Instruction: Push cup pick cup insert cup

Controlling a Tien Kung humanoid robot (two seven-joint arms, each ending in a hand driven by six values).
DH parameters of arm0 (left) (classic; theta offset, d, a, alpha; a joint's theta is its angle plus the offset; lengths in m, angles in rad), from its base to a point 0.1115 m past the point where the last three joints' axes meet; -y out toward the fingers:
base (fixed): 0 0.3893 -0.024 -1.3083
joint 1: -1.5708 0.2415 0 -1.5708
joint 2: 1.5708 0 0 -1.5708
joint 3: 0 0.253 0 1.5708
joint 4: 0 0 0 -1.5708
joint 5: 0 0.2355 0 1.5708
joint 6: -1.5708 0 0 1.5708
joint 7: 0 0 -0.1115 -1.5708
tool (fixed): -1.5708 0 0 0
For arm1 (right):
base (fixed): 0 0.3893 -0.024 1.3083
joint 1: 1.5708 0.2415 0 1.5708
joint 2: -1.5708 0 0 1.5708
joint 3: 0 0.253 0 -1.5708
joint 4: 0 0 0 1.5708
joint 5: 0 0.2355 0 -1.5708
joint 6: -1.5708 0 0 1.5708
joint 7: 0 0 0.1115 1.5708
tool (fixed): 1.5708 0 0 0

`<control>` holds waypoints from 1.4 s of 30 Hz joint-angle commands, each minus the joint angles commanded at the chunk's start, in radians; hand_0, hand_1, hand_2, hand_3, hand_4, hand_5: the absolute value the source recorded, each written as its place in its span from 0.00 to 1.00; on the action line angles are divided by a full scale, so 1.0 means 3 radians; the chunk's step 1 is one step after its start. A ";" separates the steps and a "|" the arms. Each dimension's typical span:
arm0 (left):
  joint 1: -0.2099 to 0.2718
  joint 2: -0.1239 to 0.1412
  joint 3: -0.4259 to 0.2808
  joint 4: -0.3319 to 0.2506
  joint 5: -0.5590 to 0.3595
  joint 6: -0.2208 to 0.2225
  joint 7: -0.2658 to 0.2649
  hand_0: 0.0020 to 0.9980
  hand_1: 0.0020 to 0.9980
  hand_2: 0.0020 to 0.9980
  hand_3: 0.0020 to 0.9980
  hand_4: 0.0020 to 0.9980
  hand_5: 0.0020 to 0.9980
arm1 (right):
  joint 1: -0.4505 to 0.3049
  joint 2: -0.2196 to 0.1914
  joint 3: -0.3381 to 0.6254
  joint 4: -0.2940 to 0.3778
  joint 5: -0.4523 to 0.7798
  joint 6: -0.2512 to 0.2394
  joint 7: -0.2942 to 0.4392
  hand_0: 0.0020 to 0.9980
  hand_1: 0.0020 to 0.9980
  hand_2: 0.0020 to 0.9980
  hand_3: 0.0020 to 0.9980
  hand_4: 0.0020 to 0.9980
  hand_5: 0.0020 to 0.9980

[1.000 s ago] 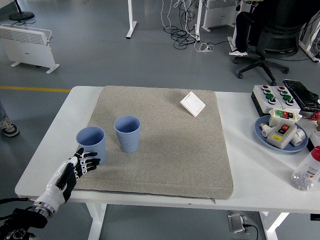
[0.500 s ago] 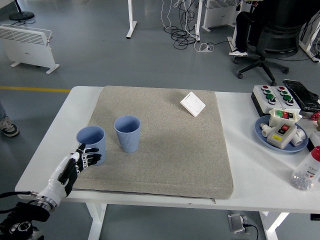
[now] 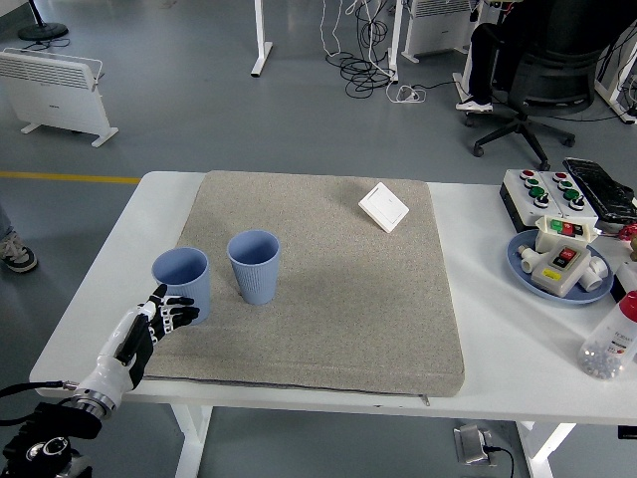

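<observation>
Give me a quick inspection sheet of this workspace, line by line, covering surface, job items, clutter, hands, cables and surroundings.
Surface: white table with a grey mat over its middle.
Job's things: left blue cup and right blue cup, both upright, empty, side by side, apart.
Clutter: white switch plate on the mat; button box, blue plate of parts, and bottle at the right.
Hands: left hand open, fingertips beside the left cup's base; right not in view.
Cables: tangle on the floor behind.
Surroundings: heater, office chair.
</observation>
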 joint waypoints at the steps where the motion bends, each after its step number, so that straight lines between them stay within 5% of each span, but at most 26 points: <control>1: -0.0006 0.0001 0.0005 0.0010 -0.0003 0.0004 -0.0010 0.77 0.64 0.57 0.53 0.64 1.00 | 0.0000 0.0000 -0.0002 0.0000 0.0000 0.0000 0.0000 0.75 0.62 0.62 0.56 0.07 0.44; 17: -0.0291 0.0009 0.0147 0.0353 -0.0079 0.0036 -0.0106 0.77 0.63 0.56 0.52 0.62 1.00 | 0.0021 0.0000 -0.0029 0.0000 0.0003 0.0002 0.0002 0.75 0.62 0.62 0.56 0.07 0.44; 33: -0.0619 0.0142 0.0309 0.0696 -0.0027 0.0070 -0.0173 0.78 0.63 0.56 0.52 0.62 1.00 | 0.0021 0.0003 -0.0065 0.0000 0.0012 0.0003 -0.0003 0.75 0.62 0.63 0.56 0.07 0.44; 42: -0.0803 0.0036 0.0328 0.0959 0.0055 0.0095 -0.0242 0.78 0.62 0.55 0.52 0.62 1.00 | 0.0008 0.0006 -0.0089 0.0000 0.0018 0.0004 -0.0007 0.75 0.62 0.63 0.56 0.07 0.44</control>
